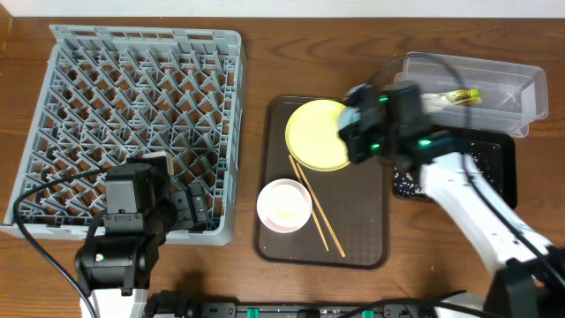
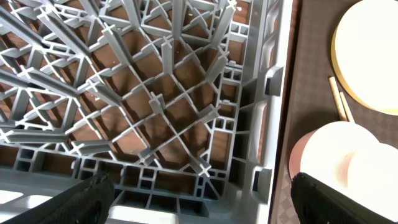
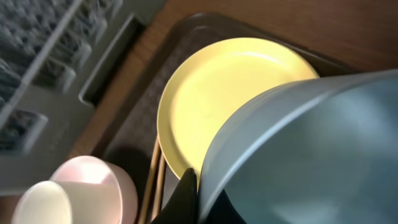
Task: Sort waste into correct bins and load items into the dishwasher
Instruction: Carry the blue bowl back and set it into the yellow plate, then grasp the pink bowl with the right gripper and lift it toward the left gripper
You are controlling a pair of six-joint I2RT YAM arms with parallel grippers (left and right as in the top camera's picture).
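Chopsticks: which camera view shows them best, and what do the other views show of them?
Overhead: both chopsticks lie full length on the tray. Left wrist catches only a short end beside the plate; right wrist shows a blurred stretch running off the bottom edge.

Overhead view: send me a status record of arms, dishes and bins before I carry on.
left gripper: open, over near right corner of dish rack
right gripper: shut on light blue bowl, above yellow plate
brown serving tray: yellow plate, chopsticks, white-pinkish bowl with small white cup apparently inside
dish rack: no dishes visible
clear tub: green-and-yellow wrapper
black tray: crumbs
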